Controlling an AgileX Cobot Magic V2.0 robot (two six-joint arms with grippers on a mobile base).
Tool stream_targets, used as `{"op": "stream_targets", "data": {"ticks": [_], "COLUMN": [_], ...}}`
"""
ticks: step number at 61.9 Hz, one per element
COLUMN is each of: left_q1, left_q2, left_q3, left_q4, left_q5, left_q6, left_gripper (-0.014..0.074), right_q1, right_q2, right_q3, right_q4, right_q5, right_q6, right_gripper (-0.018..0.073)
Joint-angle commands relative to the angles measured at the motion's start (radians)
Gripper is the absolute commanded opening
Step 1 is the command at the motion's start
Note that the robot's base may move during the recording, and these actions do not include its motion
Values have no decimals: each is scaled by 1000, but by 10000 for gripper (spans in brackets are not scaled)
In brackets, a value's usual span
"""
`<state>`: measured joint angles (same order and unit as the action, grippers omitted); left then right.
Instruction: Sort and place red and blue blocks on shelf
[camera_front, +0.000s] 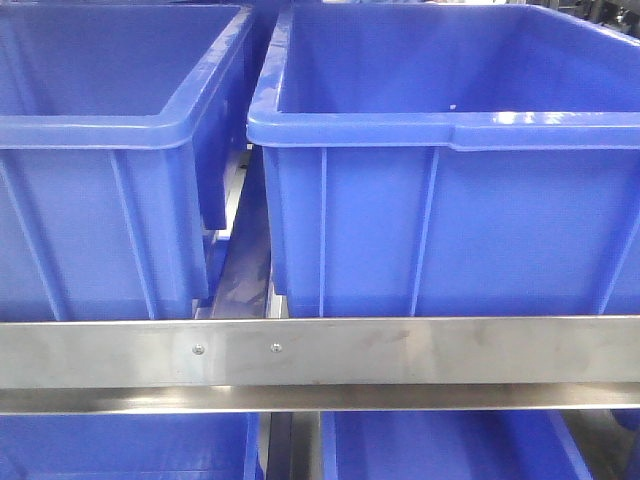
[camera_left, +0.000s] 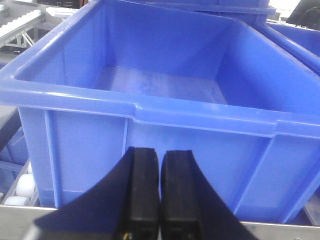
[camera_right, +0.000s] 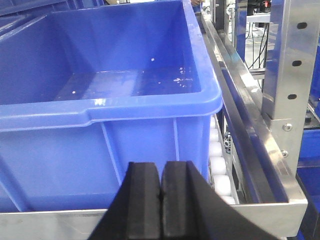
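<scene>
Shelf (camera_front: 420, 350) structure: a brushed-metal front crossbar spans the full width of the front view, with two small screws (camera_front: 198, 349) left of centre. Two large blue plastic bins rest on the level behind it. The left bin (camera_front: 110, 200) and the right bin (camera_front: 450, 210) stand side by side with a narrow gap between them. More blue plastic shows on the level below the crossbar.

Left gripper (camera_left: 160, 195): black fingers pressed together, nothing between them. It sits at the near edge of the rack, facing the front wall of a blue bin (camera_left: 165, 110). The bin floor visible from this view holds no block. White rollers (camera_left: 22, 187) show at the lower left, beside the bin.

Right gripper (camera_right: 161, 200): black fingers likewise closed on nothing, facing the near wall of a blue bin (camera_right: 110, 115). The bin floor carries only small white specks. A row of white rollers (camera_right: 217, 165) runs along the right side of this bin, bordered by a steel rail and an upright post (camera_right: 290, 75).

Red and blue blocks: neither appears in any view; their location cannot be told.
</scene>
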<state>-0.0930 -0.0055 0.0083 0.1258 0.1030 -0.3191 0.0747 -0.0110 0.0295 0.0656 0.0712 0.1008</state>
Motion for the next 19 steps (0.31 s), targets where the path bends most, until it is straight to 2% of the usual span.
{"op": "stream_targets", "data": {"ticks": [1,19], "left_q1": [-3,-3], "left_q2": [-22,-22], "left_q3": [43,43], "left_q4": [0,0], "left_q5": [-91,-91], "left_q6": [-9,-9], "left_gripper": [124,124], "right_q1": [-4,-4], "right_q2": [-3,-3], "right_q3": [-23,-23], "right_q4": [4,4], "right_q5": [-90,-90], "right_q6": [-6,-6], "right_gripper": [57,57]}}
